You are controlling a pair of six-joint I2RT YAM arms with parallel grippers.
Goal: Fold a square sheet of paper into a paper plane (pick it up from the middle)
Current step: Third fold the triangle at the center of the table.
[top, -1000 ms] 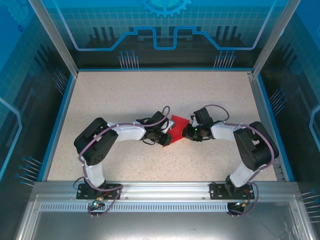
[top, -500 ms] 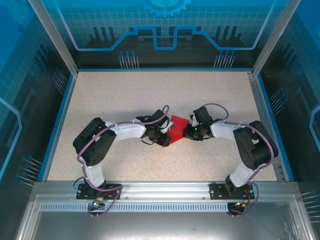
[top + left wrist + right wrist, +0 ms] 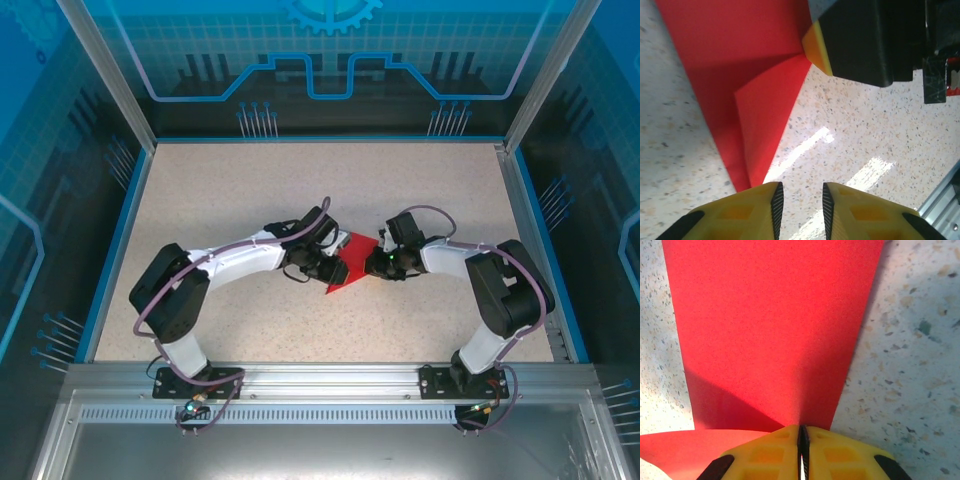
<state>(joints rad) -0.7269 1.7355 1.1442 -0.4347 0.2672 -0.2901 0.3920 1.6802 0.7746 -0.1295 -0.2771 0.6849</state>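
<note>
The red sheet of paper [image 3: 350, 266] lies on the table [image 3: 250, 190], folded into a creased wedge that points toward the near left. My right gripper [image 3: 373, 262] is shut on its right edge; in the right wrist view the jaws [image 3: 802, 434] are pressed together with the red paper [image 3: 770, 325] running out from between them. My left gripper [image 3: 329, 261] sits at the paper's left side. In the left wrist view its jaws [image 3: 800, 202] stand apart over bare table, with the folded paper [image 3: 740, 65] just to their left and one of the right gripper's fingertips [image 3: 816, 47] on the paper's far corner.
The speckled table is ringed by a blue rim [image 3: 108, 250] and dark walls with blue patterns. An aluminium rail [image 3: 320, 375] runs along the near edge by the arm bases. Both arms reach inward and meet at the middle.
My left gripper has opened, let go of the paper and drawn back up, uncovering the paper's near pointed tip. The right gripper has stayed shut in place.
</note>
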